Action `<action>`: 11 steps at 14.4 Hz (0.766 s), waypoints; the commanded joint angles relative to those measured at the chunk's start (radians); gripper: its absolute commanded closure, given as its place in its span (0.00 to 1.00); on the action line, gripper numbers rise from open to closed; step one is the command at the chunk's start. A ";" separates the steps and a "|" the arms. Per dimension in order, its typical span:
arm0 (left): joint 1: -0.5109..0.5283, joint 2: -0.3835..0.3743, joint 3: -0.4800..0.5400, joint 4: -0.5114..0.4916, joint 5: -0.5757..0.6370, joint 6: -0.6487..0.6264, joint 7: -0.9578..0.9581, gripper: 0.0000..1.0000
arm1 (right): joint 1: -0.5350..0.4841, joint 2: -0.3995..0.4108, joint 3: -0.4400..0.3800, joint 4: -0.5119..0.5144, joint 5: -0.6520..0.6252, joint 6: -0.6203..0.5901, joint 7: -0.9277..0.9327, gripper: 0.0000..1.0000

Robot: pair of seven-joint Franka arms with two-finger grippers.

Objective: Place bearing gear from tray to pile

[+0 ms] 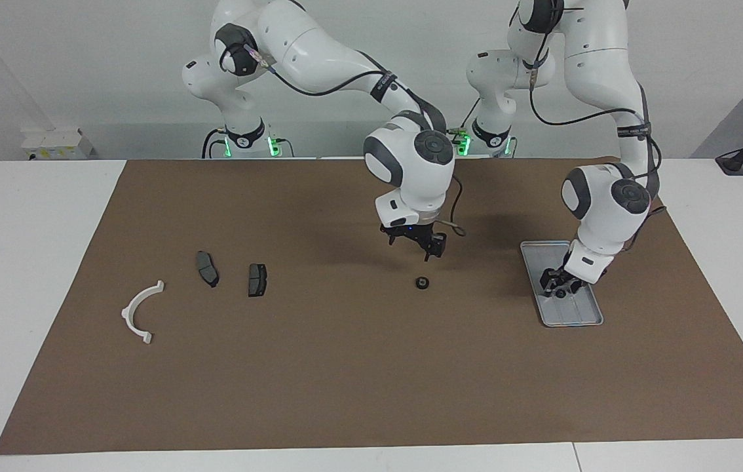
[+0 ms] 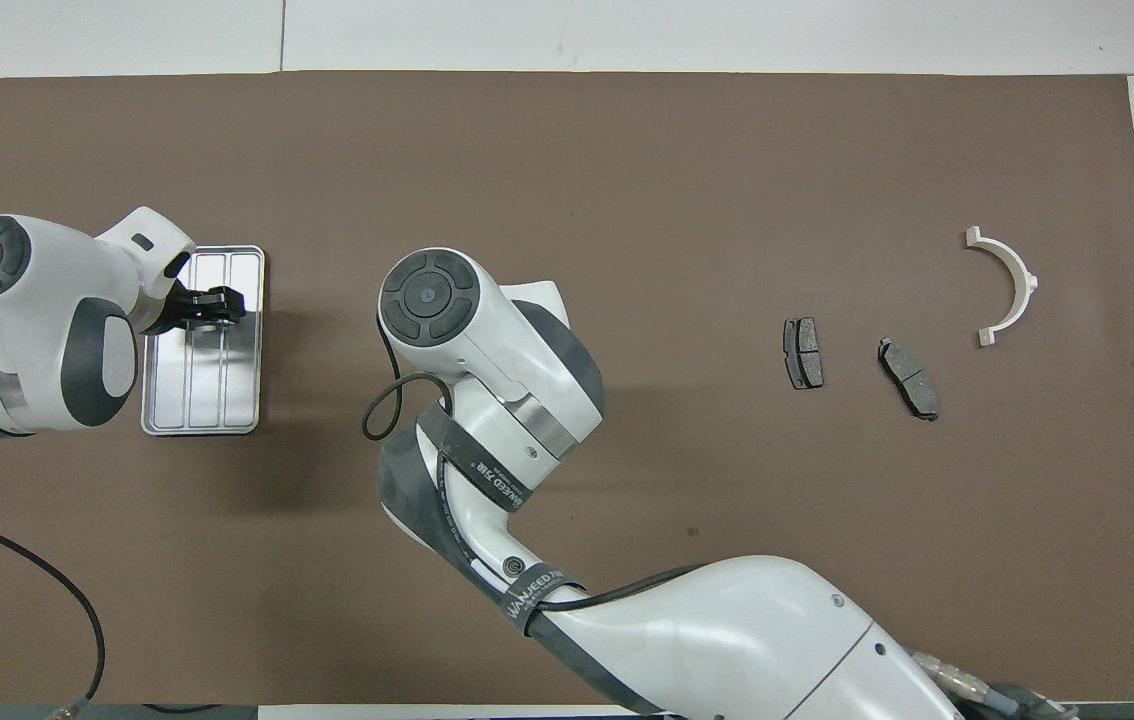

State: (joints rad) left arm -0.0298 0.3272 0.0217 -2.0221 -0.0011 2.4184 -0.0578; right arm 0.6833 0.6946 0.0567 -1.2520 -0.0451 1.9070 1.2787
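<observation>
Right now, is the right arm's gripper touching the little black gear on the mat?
Apart. The facing view shows the right gripper hanging above the gear, with bare brown mat between them.

From overhead, right arm (image 2: 487, 370) hides its own gripper & the loose gear; we can't tell if left gripper (image 1: 559, 286) grips the tray gear.

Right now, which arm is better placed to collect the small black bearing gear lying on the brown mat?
Right: the right gripper hangs over that small black bearing gear, open, while the left gripper is down in the silver-grey metal tray.
</observation>
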 commanded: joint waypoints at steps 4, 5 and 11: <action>0.010 -0.004 -0.006 -0.018 0.004 0.041 -0.016 0.35 | 0.015 0.144 -0.008 0.177 -0.053 -0.012 0.022 0.00; 0.010 0.003 -0.006 -0.012 0.003 0.042 -0.016 0.36 | 0.015 0.158 -0.009 0.192 -0.055 -0.011 0.022 0.00; 0.010 0.007 -0.006 0.000 0.000 0.041 -0.016 0.42 | 0.039 0.212 -0.015 0.218 -0.073 0.012 0.024 0.00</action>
State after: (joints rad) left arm -0.0298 0.3273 0.0213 -2.0211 -0.0020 2.4391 -0.0625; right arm 0.6984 0.8703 0.0496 -1.0742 -0.0863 1.9077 1.2797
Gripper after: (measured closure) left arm 0.396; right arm 0.000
